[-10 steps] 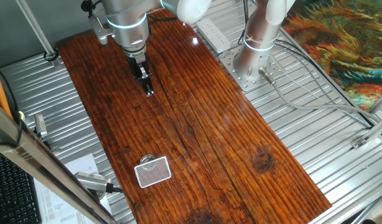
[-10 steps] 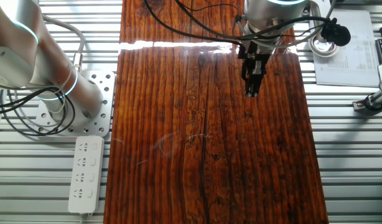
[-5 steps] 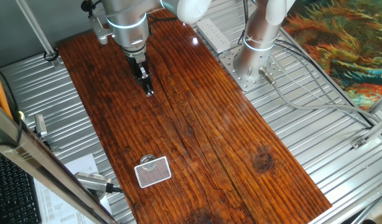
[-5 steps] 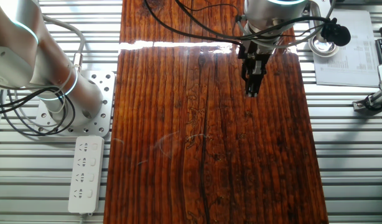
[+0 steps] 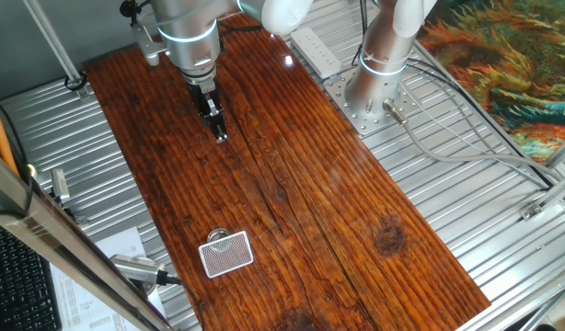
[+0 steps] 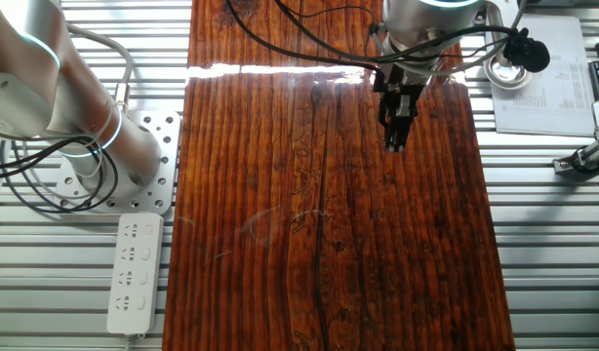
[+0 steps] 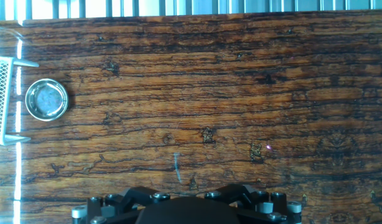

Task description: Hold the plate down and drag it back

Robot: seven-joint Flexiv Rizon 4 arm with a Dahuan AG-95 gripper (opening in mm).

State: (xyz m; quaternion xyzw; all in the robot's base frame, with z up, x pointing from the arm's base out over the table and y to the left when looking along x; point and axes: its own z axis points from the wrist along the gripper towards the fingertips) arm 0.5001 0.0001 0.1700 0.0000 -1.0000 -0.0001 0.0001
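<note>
Nothing has moved since the earlier frames: arm, tool and objects stand in the same places. The tool (image 5: 220,135) hangs above the far part of the wooden counter (image 5: 310,202), pointing down, and its two fingers are wide apart with nothing between them. In the other fixed view the tool (image 6: 393,144) is seen near the upper right part of the counter, and again the fingers are wide apart.

The plate (image 5: 218,233) lies flat on the counter near its front left corner, well apart from the tool. It is mostly hidden behind the white mesh rack, which touches it or lies just beside it; I cannot tell which from this view. In the hand view the plate (image 7: 46,99) is clearer: a small round silver disc with a raised rim and a darker centre, at the left side of the picture, just beside the white wire-mesh rack with its legs. Only the base of the tool shows at the bottom edge of this view.

A white power strip (image 6: 134,273) lies on the metal surface beside the counter.
</note>
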